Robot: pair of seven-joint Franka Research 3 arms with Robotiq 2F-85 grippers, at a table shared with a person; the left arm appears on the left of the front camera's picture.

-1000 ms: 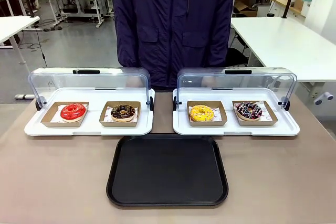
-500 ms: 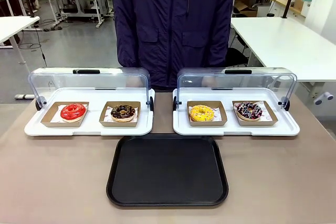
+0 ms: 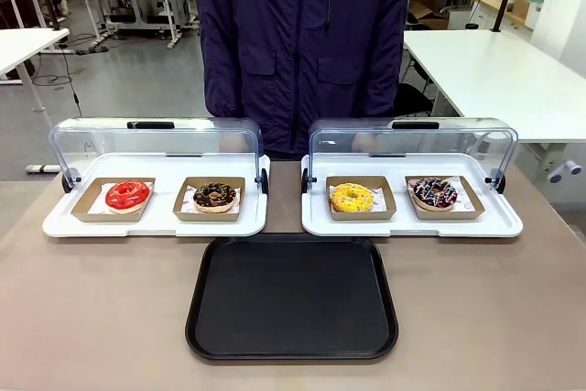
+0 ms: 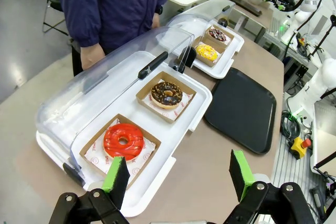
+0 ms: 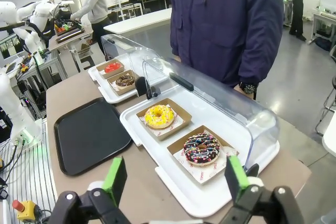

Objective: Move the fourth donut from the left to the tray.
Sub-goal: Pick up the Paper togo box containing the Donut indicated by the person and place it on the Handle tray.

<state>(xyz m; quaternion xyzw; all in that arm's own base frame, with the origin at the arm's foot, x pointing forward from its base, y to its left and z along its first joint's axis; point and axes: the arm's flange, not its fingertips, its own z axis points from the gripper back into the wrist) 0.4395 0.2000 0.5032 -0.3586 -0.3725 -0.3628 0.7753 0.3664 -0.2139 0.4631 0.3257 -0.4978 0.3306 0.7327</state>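
Note:
The fourth donut, dark icing with white, pink and blue drizzle, rests in its brown holder at the right end of the right white tray. The right wrist view has this donut close ahead of my open right gripper. The black tray lies on the table in front of both white trays; the same black tray sits left of the donuts in the right wrist view. My left gripper is open above the table near the red donut.
A yellow-iced donut shares the right white tray. The left white tray holds a red donut and a crumb-topped chocolate donut. Both clear lids stand folded back. A person stands at the far edge.

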